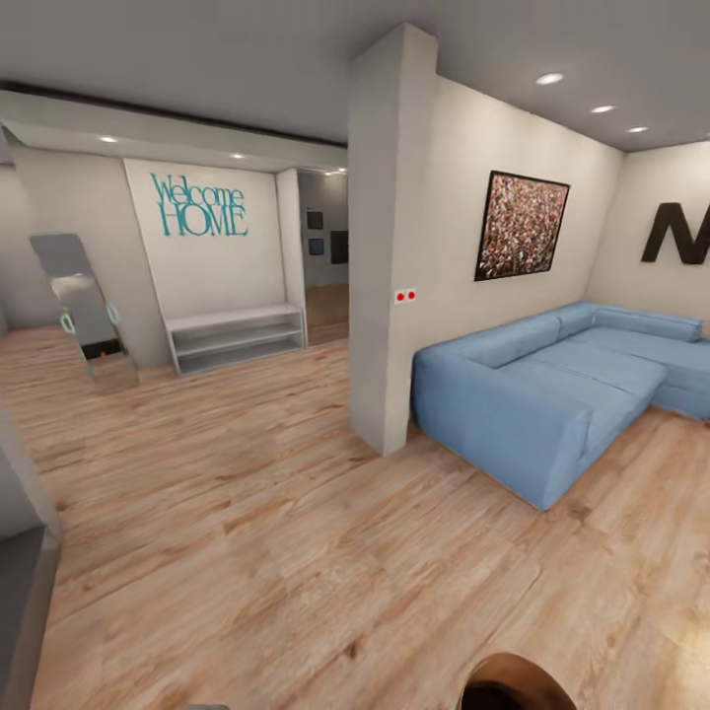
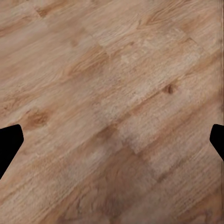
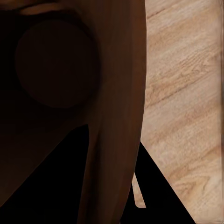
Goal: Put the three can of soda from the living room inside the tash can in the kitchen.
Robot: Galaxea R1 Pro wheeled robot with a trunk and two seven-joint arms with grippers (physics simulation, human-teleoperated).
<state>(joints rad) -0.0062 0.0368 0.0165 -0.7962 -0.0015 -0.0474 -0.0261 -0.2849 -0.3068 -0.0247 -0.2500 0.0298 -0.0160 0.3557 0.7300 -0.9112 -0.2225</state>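
— Copper-brown, glossy: that curve at the foot of the head view is the tash can (image 1: 513, 682), low over the wood floor (image 1: 296, 552). Where does the right gripper (image 3: 112, 186) stand?

— Straddling the can's wall. In the right wrist view one dark finger sits inside the bin, above its round bottom, and the other outside, the brown wall between them; the jaws look pinched on that rim, though the picture is dark there.

— And the left gripper (image 2: 112, 144)?

— Spread wide. Its two black fingertips (image 2: 9, 144) sit far apart with bare planks between them.

— Beyond the can?

— Ahead and to its right, a blue corner sofa (image 1: 552, 390) against a white wall with a speckled picture (image 1: 521, 225). A square pillar (image 1: 390, 247) stands straight ahead of the can; left of that, a "Welcome HOME" sign (image 1: 200, 205) over a low white shelf (image 1: 237, 335), and a leaning mirror (image 1: 84, 311).
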